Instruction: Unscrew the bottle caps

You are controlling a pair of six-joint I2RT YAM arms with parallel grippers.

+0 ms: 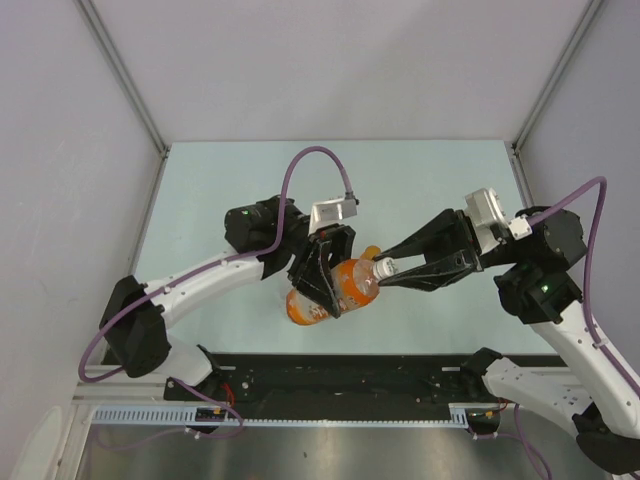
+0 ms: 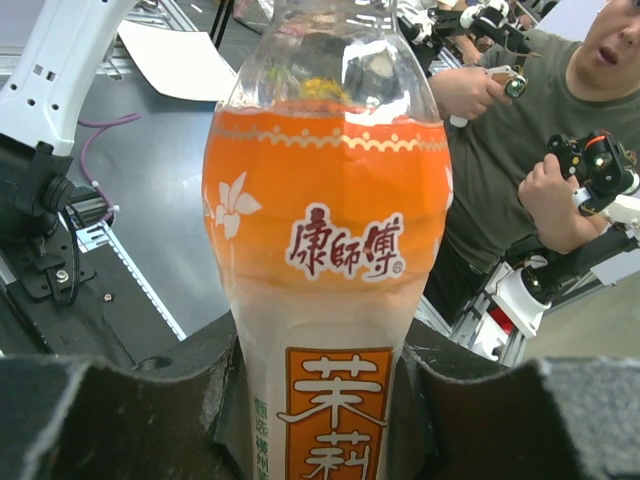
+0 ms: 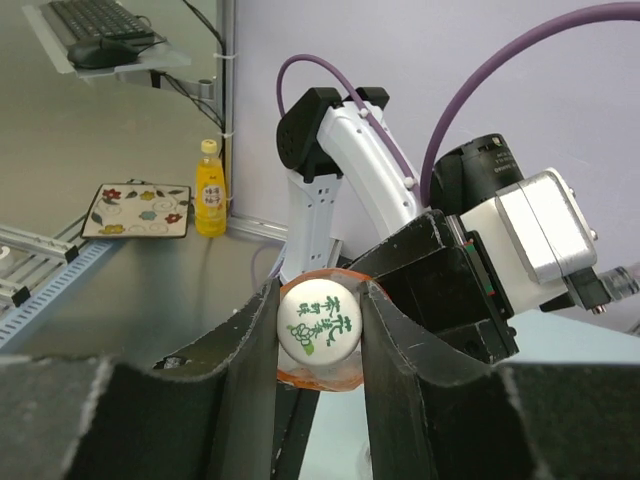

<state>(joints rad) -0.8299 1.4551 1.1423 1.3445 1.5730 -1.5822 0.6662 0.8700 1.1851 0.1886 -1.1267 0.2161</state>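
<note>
The bottle (image 1: 357,283) lies tilted over the middle of the table (image 1: 430,180), with the left gripper (image 1: 325,285) around its body and the right gripper (image 1: 392,268) around the cap (image 3: 319,322) at its right end.

Orange bottle (image 2: 325,200), white green-printed cap (image 3: 319,320)

1 floral mat (image 3: 137,210) lies flat; 1 yellow drink bottle (image 3: 209,190) stands just right of it; 1 keyboard (image 3: 95,18) beyond it.
</note>
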